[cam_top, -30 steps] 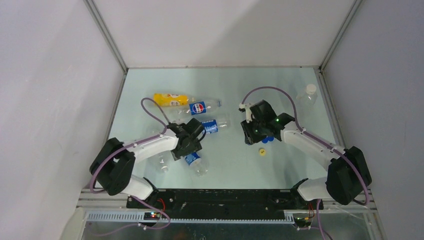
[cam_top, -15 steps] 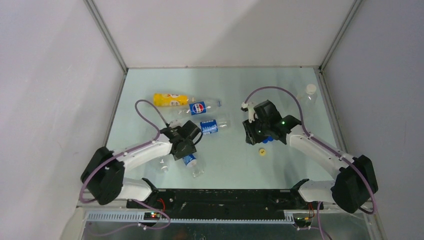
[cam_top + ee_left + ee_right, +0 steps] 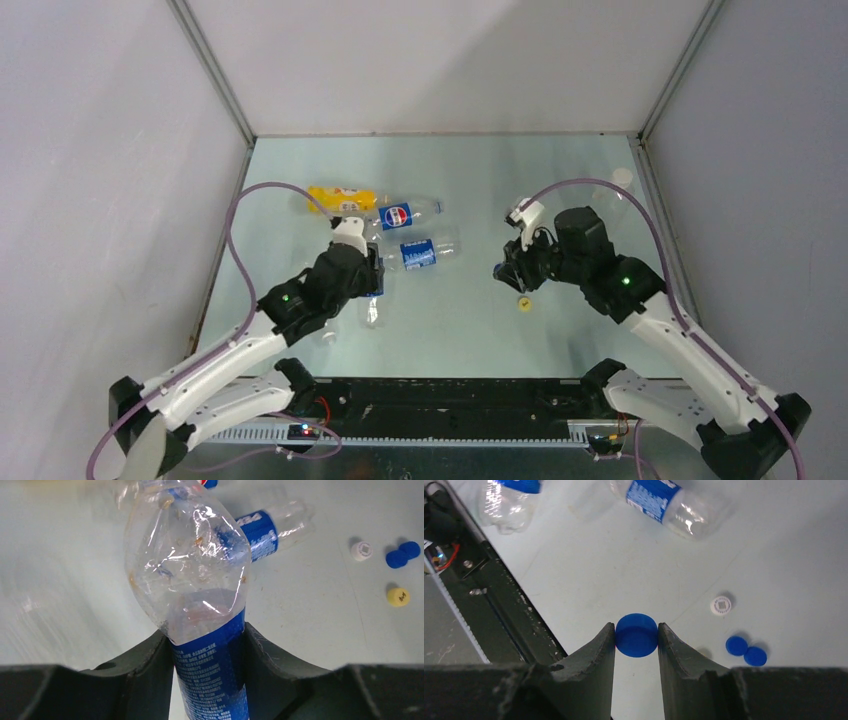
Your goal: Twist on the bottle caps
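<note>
Over the table (image 3: 470, 320), our left gripper (image 3: 207, 647) clamps a bottle (image 3: 185, 570), our right gripper (image 3: 636, 630) pinches a blue cap (image 3: 636, 636), seemingly for joining

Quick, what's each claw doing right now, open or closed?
Left claw: closed on a clear bottle with a blue label.
Right claw: closed on a blue cap.

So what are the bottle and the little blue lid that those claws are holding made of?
The bottle looks like thin clear plastic. It is glossy and see-through, with dents and creases that catch the light. Its blue label is probably printed plastic film. The blue cap seems to be harder, opaque plastic with a dull, even finish, and nothing shows through it.
</note>
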Tool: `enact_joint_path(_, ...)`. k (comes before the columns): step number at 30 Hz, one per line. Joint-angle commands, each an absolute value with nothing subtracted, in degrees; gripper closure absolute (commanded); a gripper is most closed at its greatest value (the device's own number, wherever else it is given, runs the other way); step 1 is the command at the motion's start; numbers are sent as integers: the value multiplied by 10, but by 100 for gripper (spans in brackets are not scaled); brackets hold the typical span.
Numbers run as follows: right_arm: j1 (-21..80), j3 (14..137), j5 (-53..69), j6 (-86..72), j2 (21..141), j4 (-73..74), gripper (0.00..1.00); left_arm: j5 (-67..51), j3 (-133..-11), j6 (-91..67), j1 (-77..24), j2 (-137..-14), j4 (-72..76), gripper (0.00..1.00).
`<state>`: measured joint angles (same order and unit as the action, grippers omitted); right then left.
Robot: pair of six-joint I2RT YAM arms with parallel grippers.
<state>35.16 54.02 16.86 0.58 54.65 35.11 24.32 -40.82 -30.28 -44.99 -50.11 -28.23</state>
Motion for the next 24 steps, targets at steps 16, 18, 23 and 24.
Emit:
enact_joint_path(16, 354, 579, 368, 262, 468, 305, 90, -205, -367, 286, -453, -438, -71, 50)
enact_joint_path(18, 355, 596, 384, 298, 478, 325, 90, -234, -378, 320, -453, -444, -87, 50)
enact_joint_path(23, 355, 625, 443, 369, 497, 337, 93, -291, -391, 364, -453, -448, -120, 50)
enact_joint_path(24, 356, 628, 452, 377, 500, 336, 93, -298, -393, 369, -453, -448, -123, 50)
